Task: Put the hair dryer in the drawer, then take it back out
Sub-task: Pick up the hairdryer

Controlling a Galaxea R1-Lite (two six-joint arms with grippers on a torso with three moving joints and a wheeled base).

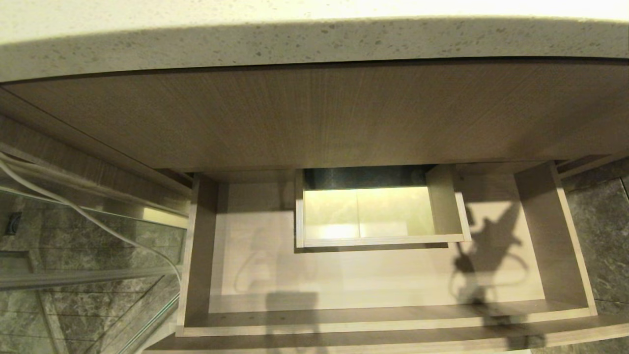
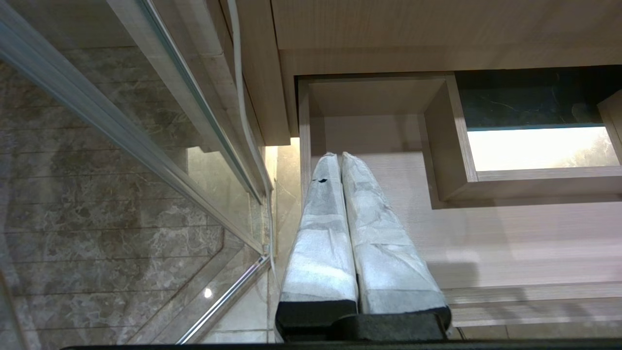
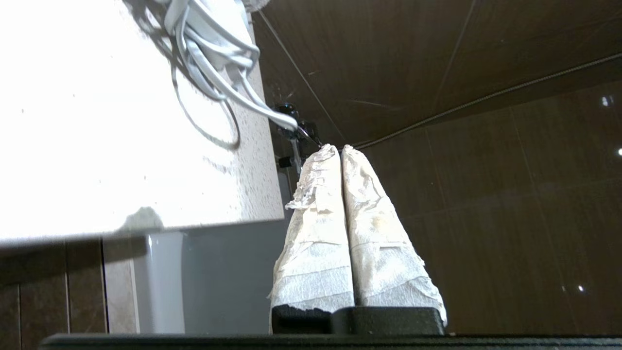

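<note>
The drawer (image 1: 383,295) is standing open, nothing lying inside. The dryer's cord (image 3: 214,53) is seen on the counter (image 3: 97,146) at 10 o'clock from the clenched right gripper (image 3: 340,148). The left gripper (image 2: 340,155), clenched too, is being held over the drawer's 9 o'clock side.

white tape-wrapped fingers (image 2: 340,228) w/ black bases, both grippers

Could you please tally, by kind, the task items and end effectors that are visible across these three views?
Hair dryer: 1
Drawer: 1
End effectors: 2, the left end effector and the right end effector, both shut, the left empty, the right holding the dryer's cord
Total: 4
</note>
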